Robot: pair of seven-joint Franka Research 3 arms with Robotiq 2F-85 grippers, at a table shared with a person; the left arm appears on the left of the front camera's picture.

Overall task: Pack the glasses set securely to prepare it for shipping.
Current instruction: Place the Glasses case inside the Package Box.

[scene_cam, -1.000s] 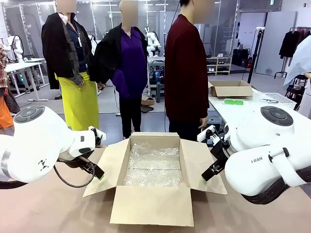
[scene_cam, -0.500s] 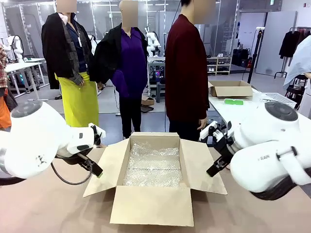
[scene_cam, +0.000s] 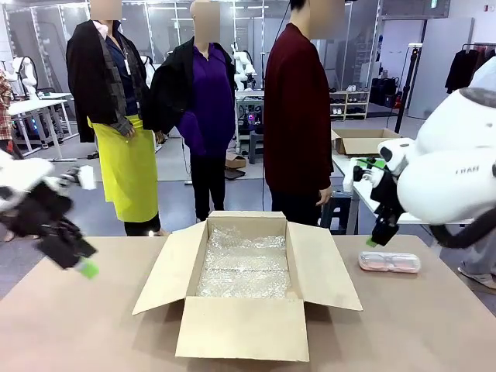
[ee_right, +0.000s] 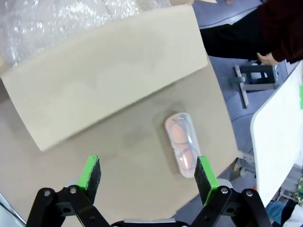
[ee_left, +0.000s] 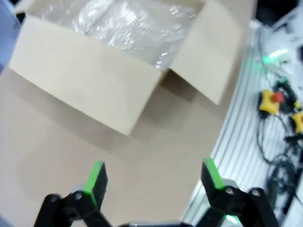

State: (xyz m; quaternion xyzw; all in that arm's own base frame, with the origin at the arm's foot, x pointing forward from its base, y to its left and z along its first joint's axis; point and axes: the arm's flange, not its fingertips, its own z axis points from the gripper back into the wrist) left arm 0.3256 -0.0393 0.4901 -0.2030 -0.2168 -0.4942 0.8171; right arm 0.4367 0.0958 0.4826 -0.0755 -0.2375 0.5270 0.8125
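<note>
An open cardboard box (scene_cam: 240,329) sits mid-table, lined with bubble wrap (scene_cam: 244,267). Of the glasses set, the pale pink case (scene_cam: 390,262) lies flat on the table to the right of the box, with spectacles showing inside it. My right gripper (scene_cam: 373,240) hangs open well above the case's left end. In the right wrist view the pink case (ee_right: 182,149) lies ahead of the right gripper (ee_right: 147,172), nearer its right finger, with nothing between the fingers. My left gripper (scene_cam: 81,265) is open and empty over the table's left side, well away from the box (ee_left: 94,75).
A person in a dark red top (scene_cam: 297,116) stands behind the box at the far side, hands down. A white side table (scene_cam: 446,159) with another cardboard box (scene_cam: 368,141) stands at the back right. The right flap (ee_right: 109,75) lies between the pink case and the bubble wrap (ee_right: 47,23).
Both arms have drawn away from the box flaps, the left swinging far left and the right rising to the right. The pink case now shows on the table.
</note>
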